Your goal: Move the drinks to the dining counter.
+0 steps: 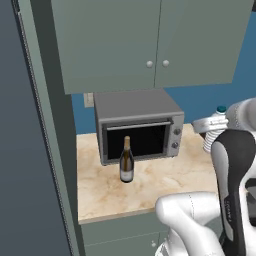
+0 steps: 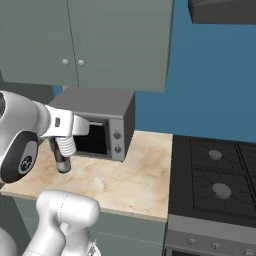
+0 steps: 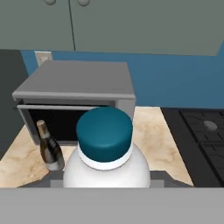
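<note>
gripping the water bottle (image 3: pixel 106 162), the gripper (image 2: pixel 65 146) holds it up off the marble worktop (image 1: pixel 165 182). from the hand camera the bottle's teal cap and rounded white shoulders sit right between the jaws. in the right base camera the ribbed body hangs below the hand, in front of the microwave (image 2: pixel 102 122); in the left base camera the cap (image 1: pixel 220 109) shows beside the white arm, above the worktop's right part.

wine bottle (image 1: pixel 126 161) stands upright on the worktop, just in front of the microwave's dark door, nearer the left end and well back from the front edge. in the hand camera it stands at the lower left, close to the microwave's left corner.

microwave sits against the blue back wall under 2 grey-green wall cabinets (image 1: pixel 150 40), each door with a round knob. to the right of the worktop, touching its right edge, is the black stove (image 2: pixel 215 180) with 2 round burners in sight.
</note>
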